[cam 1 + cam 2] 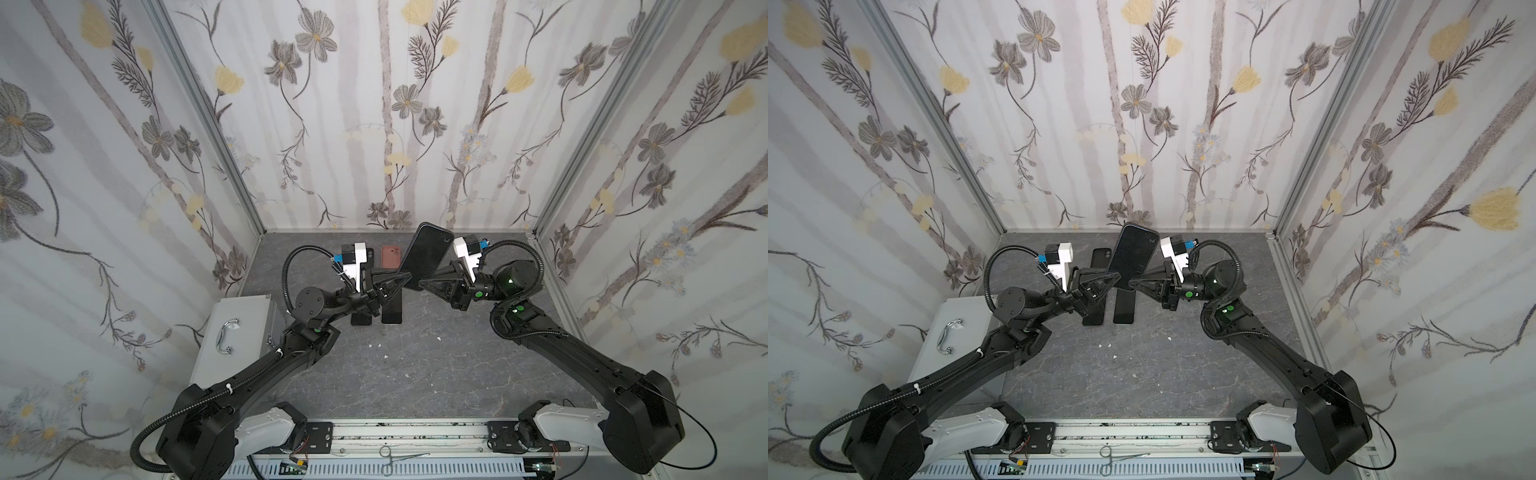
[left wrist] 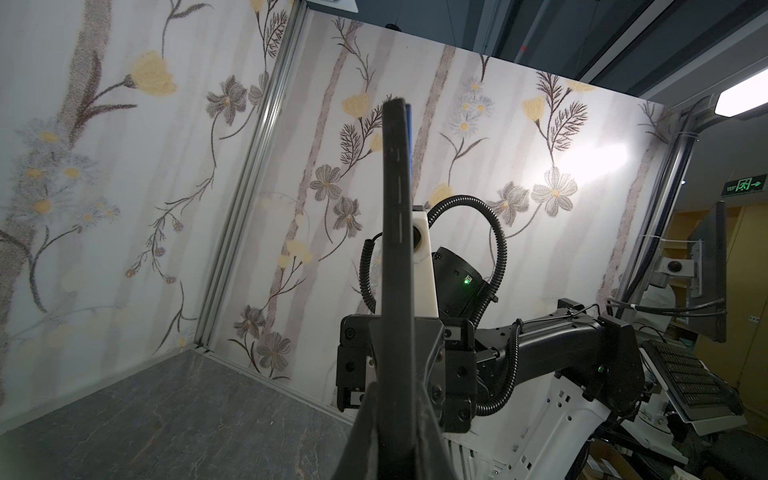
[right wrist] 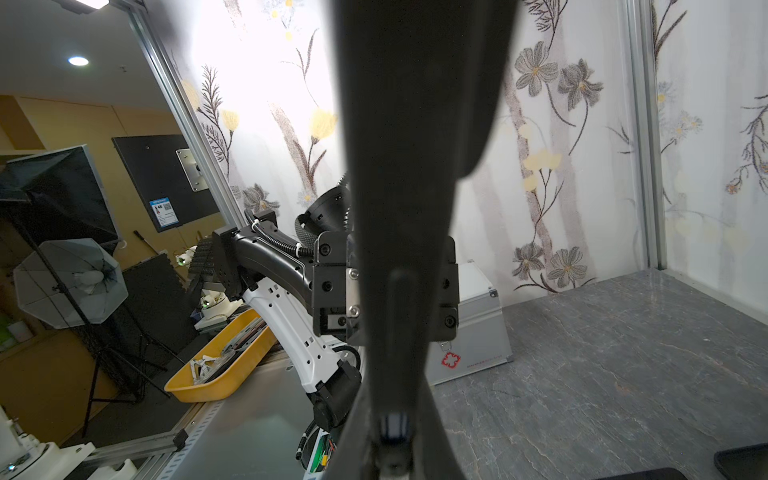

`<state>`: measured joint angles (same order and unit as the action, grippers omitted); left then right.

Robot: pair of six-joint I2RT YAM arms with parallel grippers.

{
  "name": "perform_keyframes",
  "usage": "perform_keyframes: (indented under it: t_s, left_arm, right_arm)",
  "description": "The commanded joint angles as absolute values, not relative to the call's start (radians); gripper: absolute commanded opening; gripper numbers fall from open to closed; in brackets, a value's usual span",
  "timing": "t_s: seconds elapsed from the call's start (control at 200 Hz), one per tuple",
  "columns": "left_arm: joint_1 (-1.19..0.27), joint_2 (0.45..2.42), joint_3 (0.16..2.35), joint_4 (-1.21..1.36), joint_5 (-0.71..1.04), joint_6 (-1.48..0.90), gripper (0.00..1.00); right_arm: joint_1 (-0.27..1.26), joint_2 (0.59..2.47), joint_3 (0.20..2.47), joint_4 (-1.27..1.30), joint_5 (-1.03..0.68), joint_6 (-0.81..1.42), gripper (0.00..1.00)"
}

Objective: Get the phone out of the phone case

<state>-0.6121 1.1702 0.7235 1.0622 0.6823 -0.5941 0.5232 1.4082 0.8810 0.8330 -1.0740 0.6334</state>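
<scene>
A black phone in its dark phone case (image 1: 426,253) (image 1: 1133,255) hangs tilted above the back of the table, screen up, between my two grippers. My left gripper (image 1: 408,279) (image 1: 1116,276) is shut on its lower left edge. From the opposite side my right gripper (image 1: 421,283) (image 1: 1132,283) is shut on the same lower end. The left wrist view shows the phone edge-on (image 2: 397,249) between the left gripper's jaws (image 2: 395,399), with a thin blue strip along one face. In the right wrist view the phone (image 3: 415,124) rises from the right gripper (image 3: 395,415).
On the grey table (image 1: 415,365) below lie a black phone (image 1: 392,309), a dark case (image 1: 1100,257) and a pink-brown case (image 1: 390,257). A silver first-aid box (image 1: 235,328) (image 3: 469,324) stands at the left. Forceps (image 1: 399,459) rest on the front rail.
</scene>
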Motion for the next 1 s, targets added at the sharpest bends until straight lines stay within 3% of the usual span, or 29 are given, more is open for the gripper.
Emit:
perform_keyframes:
  t_s: [0.0,0.065,0.185,0.295,0.42,0.645,0.864,0.994]
  left_arm:
    - [-0.612,1.179,0.729,1.098,0.713,-0.603,0.0]
    - [-0.614,1.183,0.729,1.098,0.714,-0.6,0.0]
    - [-0.613,1.179,0.735,1.086,0.723,-0.563,0.0]
    - [-0.613,1.156,0.761,0.995,0.706,-0.479,0.33]
    - [-0.617,1.105,0.807,0.8,0.613,-0.304,0.45]
    - [-0.674,1.052,0.959,0.541,0.47,0.042,0.48]
    - [-0.854,1.059,1.027,0.487,0.202,0.361,0.51]
    - [-0.874,1.096,1.056,0.479,0.182,0.403,0.49]
  right_arm:
    - [0.526,1.396,0.894,0.789,-1.103,0.571,0.05]
    - [0.525,1.386,0.898,0.747,-1.101,0.538,0.0]
    - [0.517,1.346,0.895,0.681,-1.056,0.468,0.0]
    - [0.506,1.288,0.881,0.621,-0.974,0.391,0.0]
    - [0.503,1.209,0.878,0.48,-0.84,0.218,0.0]
    - [0.5,1.143,0.902,0.279,-0.671,0.002,0.0]
    - [0.503,1.152,0.965,0.11,-0.623,-0.05,0.0]
    - [0.507,1.137,0.957,0.103,-0.618,-0.068,0.0]
